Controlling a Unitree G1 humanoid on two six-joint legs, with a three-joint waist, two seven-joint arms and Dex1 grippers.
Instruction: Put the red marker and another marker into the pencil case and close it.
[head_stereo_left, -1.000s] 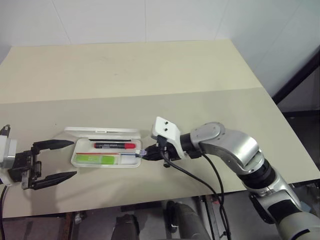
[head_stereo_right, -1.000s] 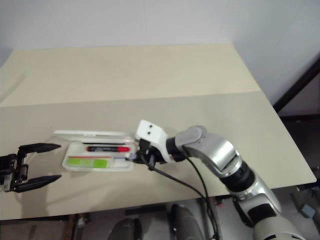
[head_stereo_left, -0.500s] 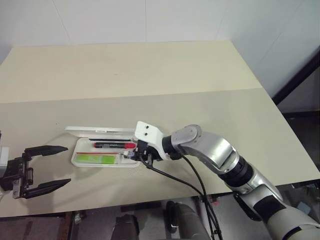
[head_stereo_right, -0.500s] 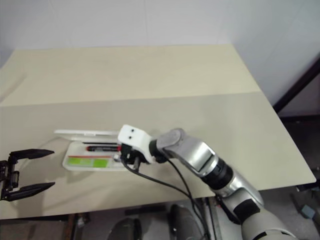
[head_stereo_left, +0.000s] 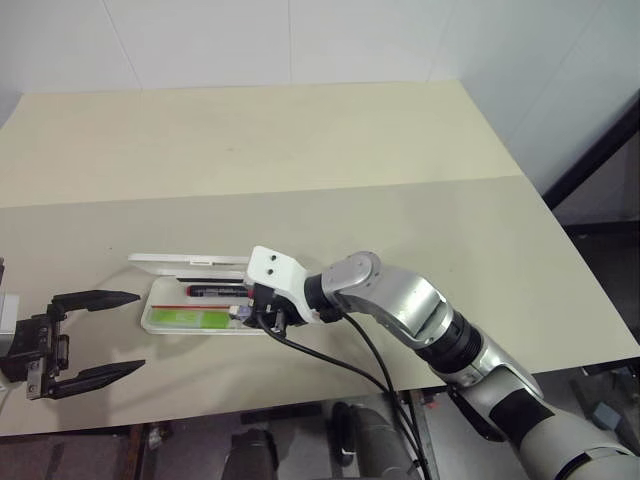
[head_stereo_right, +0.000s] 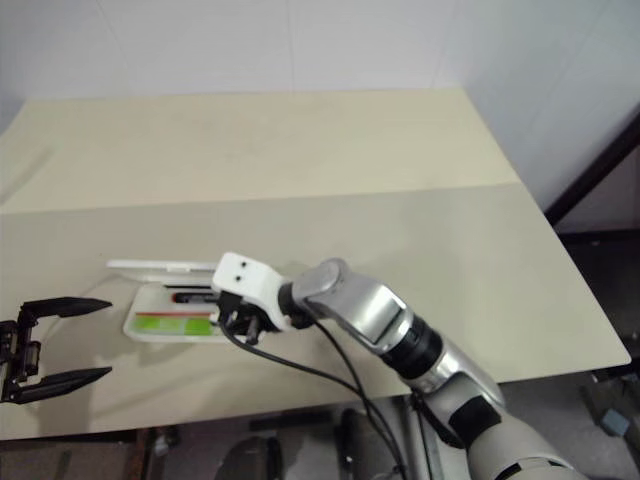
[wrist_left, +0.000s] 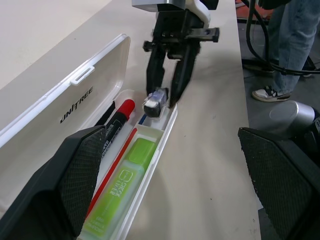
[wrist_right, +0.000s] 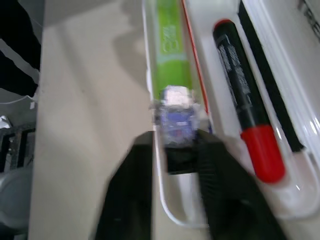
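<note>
Left wrist view: pencil case (wrist_left: 60, 102) open on the table (head_stereo_left: 300, 150), lid hinged back; red marker (wrist_left: 116, 125) and another marker (wrist_left: 120, 192), lime-green, lying side by side inside. Right gripper (wrist_left: 165, 102) over the case's end, jaws slightly parted around a small grey-blue object (wrist_left: 154, 102); whether still gripped, cannot tell. Left gripper (head_stereo_left: 100, 335) wide apart, holding nothing, beside the case. Advice: clear the object fully before swinging the lid shut; the right gripper itself blocks the lid's path.
</note>
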